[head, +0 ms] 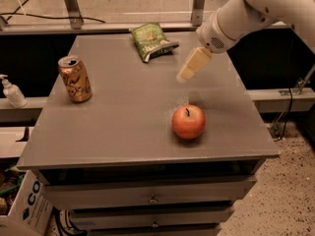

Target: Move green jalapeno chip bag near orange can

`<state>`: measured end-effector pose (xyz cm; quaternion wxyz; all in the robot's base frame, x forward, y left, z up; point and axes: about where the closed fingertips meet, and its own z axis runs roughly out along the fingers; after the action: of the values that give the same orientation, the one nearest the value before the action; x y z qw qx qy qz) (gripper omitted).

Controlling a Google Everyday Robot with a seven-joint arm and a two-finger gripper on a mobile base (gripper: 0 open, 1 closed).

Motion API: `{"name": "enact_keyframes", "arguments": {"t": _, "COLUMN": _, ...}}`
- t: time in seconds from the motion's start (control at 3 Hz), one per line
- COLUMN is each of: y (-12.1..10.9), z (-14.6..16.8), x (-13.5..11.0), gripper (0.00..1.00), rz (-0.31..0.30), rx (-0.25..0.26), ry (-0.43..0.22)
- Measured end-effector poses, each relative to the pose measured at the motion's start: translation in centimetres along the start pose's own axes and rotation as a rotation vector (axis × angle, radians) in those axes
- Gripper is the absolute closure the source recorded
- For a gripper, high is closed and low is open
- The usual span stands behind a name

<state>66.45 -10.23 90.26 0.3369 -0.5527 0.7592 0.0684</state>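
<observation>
The green jalapeno chip bag (pixel 151 42) lies flat at the far middle of the grey table (pixel 128 132). The orange can (pixel 75 78) stands upright near the table's left edge, well apart from the bag. My gripper (pixel 188 71) hangs above the table on the white arm coming in from the upper right. It is to the right of the bag and a little nearer to me, apart from it. It holds nothing that I can see.
A red-orange apple (pixel 188 122) sits on the near right part of the table, below the gripper. A white pump bottle (pixel 12 92) stands on a ledge left of the table. Drawers sit under the tabletop and a cardboard box (pixel 25 208) is at lower left.
</observation>
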Motion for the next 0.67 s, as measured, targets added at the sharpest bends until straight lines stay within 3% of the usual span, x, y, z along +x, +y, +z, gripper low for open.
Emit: {"name": "enact_keyframes", "arguments": {"t": 0.67, "y": -4.3, "z": 6.1, "x": -3.5, "gripper": 0.0, "rz": 0.069, "rx": 0.021, "ry": -0.162}}
